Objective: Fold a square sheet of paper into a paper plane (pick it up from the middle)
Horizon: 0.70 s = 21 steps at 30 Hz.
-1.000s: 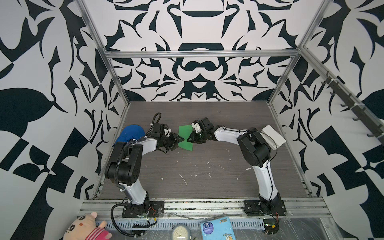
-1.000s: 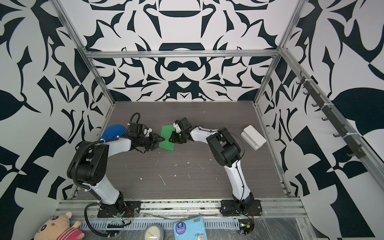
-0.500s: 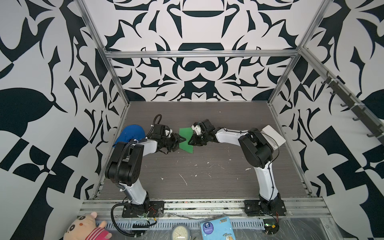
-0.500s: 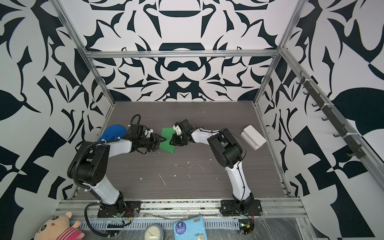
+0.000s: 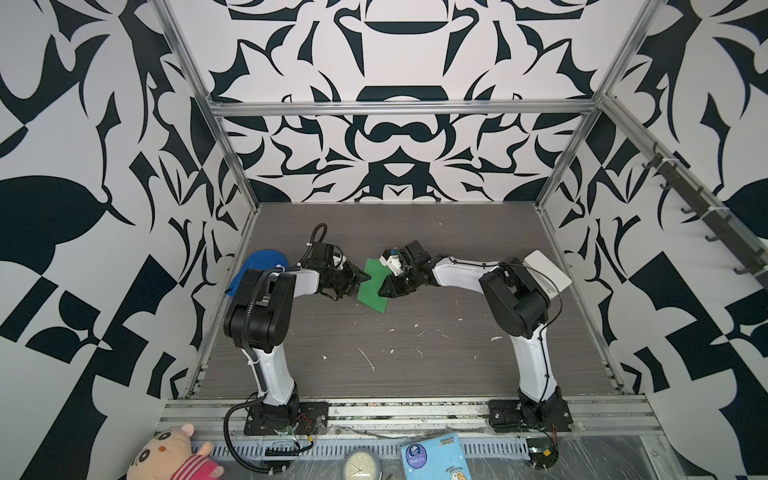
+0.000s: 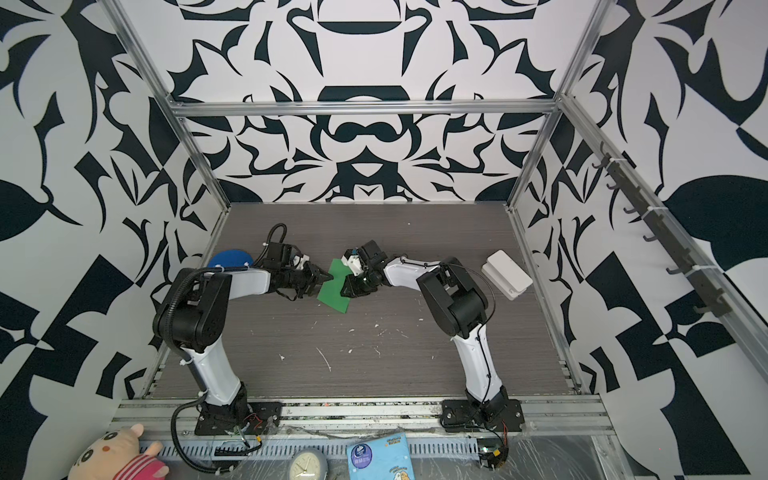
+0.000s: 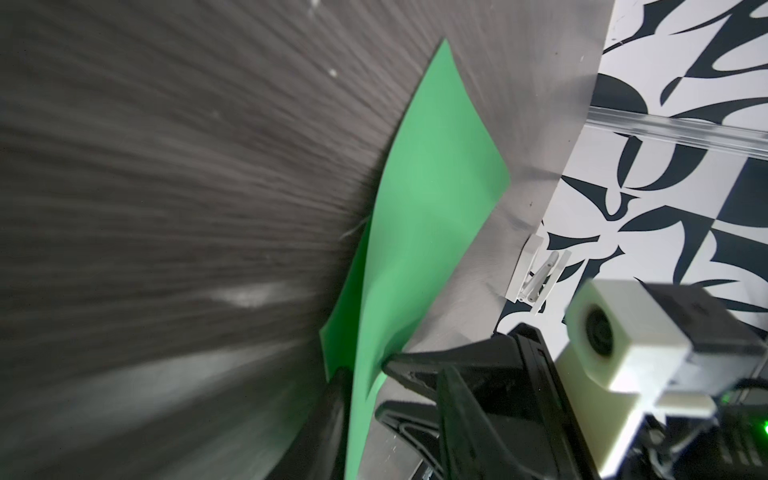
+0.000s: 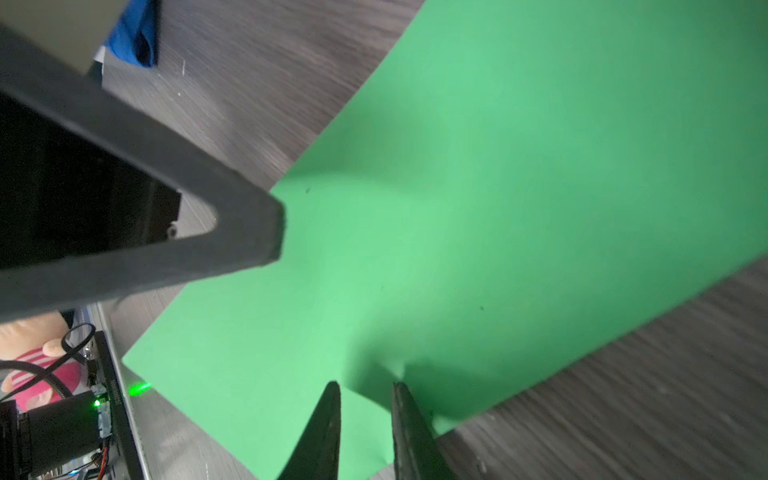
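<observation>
The square sheet of paper [image 5: 371, 291] [image 6: 332, 297] is bright green and lies mid-table between my two grippers, one side lifted and curved. My left gripper [image 5: 365, 276] [image 6: 328, 276] is at its left edge. In the left wrist view the paper [image 7: 436, 166] stands between that gripper's [image 7: 388, 386] jaws; one finger [image 7: 328, 415] touches it and the other stands apart. My right gripper [image 5: 380, 293] [image 6: 343, 293] is narrowly open. In the right wrist view its [image 8: 365, 384] two tips press on the paper [image 8: 498, 166] near a corner and pucker it. No paper plane shows.
A blue cloth cap [image 5: 259, 266] [image 6: 228, 259] lies at the left wall behind the left arm. A white box [image 5: 548, 270] [image 6: 507, 274] sits by the right wall. Small white scraps [image 5: 365, 357] dot the front of the table. A plush toy [image 5: 166, 457], clock and blue packet lie beyond the front rail.
My left gripper has edged right onto the paper's edge and its jaws have narrowed. The right gripper has stayed on the paper but moved toward the front and turned, the paper turning too.
</observation>
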Available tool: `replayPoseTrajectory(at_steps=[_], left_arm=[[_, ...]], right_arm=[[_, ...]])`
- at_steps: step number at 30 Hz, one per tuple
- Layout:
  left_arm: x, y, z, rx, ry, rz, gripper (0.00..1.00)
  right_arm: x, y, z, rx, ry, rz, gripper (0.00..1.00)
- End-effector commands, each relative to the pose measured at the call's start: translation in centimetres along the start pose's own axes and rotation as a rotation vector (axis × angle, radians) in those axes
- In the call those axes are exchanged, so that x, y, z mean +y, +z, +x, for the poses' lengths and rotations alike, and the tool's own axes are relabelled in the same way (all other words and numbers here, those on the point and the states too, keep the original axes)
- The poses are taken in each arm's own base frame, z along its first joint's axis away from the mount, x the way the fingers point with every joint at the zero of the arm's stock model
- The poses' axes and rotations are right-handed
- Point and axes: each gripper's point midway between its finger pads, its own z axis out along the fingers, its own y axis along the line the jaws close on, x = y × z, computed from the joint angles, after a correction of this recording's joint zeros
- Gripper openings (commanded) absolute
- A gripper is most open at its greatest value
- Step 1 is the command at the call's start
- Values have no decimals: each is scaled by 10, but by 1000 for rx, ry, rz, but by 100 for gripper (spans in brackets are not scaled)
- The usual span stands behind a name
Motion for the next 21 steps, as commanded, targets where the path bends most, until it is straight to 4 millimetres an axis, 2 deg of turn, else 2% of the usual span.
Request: replayPoseTrajectory(at_steps=[1, 3, 7, 11, 17, 21], left_arm=[[0, 4, -3, 28, 6, -11, 34], [1, 7, -6, 37, 7, -17, 29], [3, 7, -5, 37, 7, -30, 13], [4, 5, 6, 31, 7, -40, 2], [13, -6, 18, -57, -37, -95, 0], [12, -11, 23, -125, -69, -105, 1]], right_arm=[[-9, -5, 11, 40, -7, 31, 26], [-12, -6, 13, 45, -6, 36, 26], [-14, -10, 9, 31, 2, 47, 26], [-10, -17, -3, -9, 13, 50, 27], [-5, -25, -24, -79, 62, 59, 28], [-6, -22, -31, -103, 94, 53, 29]])
